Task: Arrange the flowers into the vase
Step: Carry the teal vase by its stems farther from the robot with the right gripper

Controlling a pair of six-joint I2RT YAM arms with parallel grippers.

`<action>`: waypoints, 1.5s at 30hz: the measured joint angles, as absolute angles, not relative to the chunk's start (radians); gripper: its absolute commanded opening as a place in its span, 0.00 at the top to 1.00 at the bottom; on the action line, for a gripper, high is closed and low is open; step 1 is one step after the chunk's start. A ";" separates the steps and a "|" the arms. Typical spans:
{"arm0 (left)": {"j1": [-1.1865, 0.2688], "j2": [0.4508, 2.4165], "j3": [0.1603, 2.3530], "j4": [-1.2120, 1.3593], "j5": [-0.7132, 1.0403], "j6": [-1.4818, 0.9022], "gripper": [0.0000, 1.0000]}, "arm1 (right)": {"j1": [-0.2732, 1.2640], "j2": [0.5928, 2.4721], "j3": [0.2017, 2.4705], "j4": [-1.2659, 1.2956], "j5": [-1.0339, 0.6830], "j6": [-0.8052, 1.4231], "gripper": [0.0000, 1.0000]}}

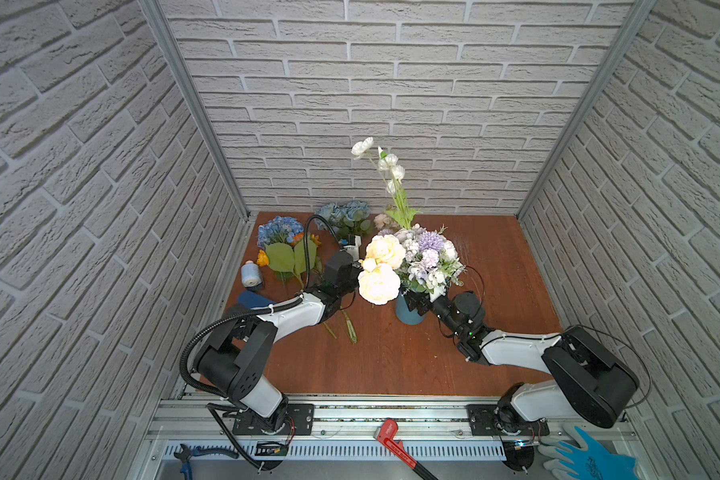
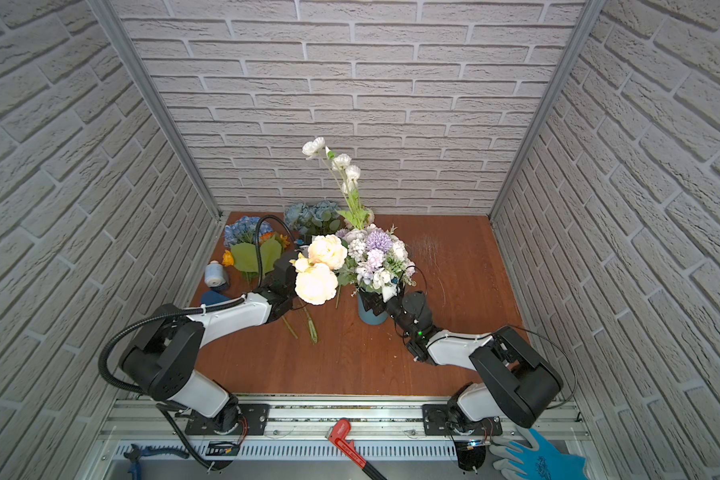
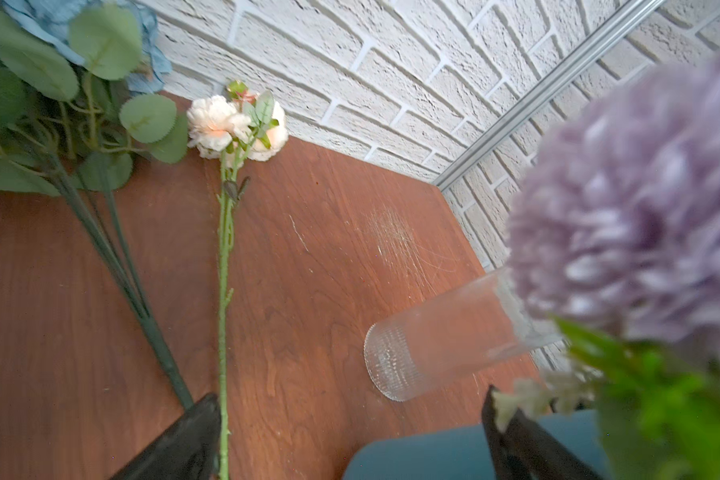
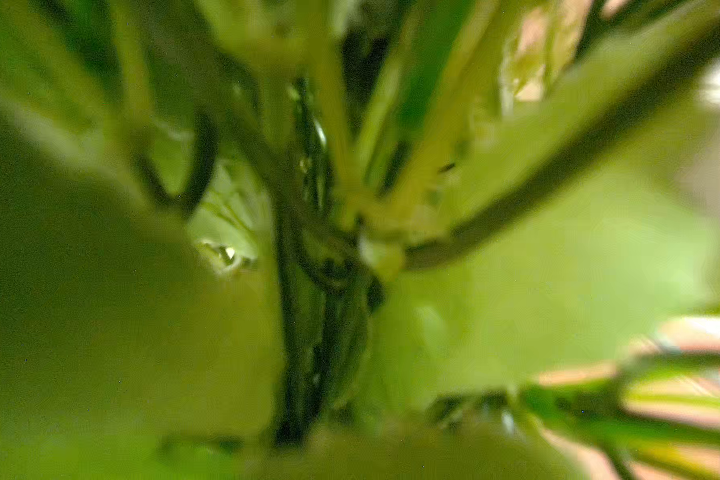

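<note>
- Well, we see the blue vase (image 1: 409, 316) standing upright near the middle of the surface (image 1: 504, 266), crowded with flowers (image 1: 433, 270).
- Rising from it are the lilac-white clusters (image 1: 430, 249) and, far above them, the tall white buds (image 1: 387, 164). The cream roses (image 1: 381, 270) hang at the bunch's left side (their stem is hidden from us).
- We find the right claw (image 1: 417, 301) pushed in among the stems (image 4: 308, 316) at the vase's rim. Its wrist view gives only a green blur of them, so we cannot tell whether its jaws are spread or closed on one.
- We see the left claw (image 3: 352, 395) above the surface with its jaws wide and nothing between them. The thin stalk of the small peach roses (image 3: 225, 124) lies on the wood just beside one finger (image 3: 192, 436).
- Lying along the far-left part of the surface are the blue hydrangea (image 1: 278, 230), the dusty-blue roses (image 1: 344, 212) and an orange sunflower (image 1: 262, 258).
- Near the left claw stands a clear glass cylinder (image 3: 433, 345) (ribbed at its base), and a pale blue spool (image 1: 251, 275) sits near the left edge.
</note>
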State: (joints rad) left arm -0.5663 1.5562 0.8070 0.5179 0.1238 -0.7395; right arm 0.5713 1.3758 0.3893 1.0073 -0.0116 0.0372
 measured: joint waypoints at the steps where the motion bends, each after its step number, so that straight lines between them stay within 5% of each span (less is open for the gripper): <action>1: -0.561 1.551 0.804 0.517 0.118 -0.737 0.03 | 0.571 1.352 0.390 0.973 -0.017 0.033 0.94; 24: -0.538 1.532 0.793 0.514 0.094 -0.734 0.02 | 0.568 0.882 0.670 0.234 0.024 -0.124 0.94; 45: -0.470 1.478 0.793 0.453 0.083 -0.702 0.02 | 0.188 1.143 1.147 0.109 0.064 -0.220 0.94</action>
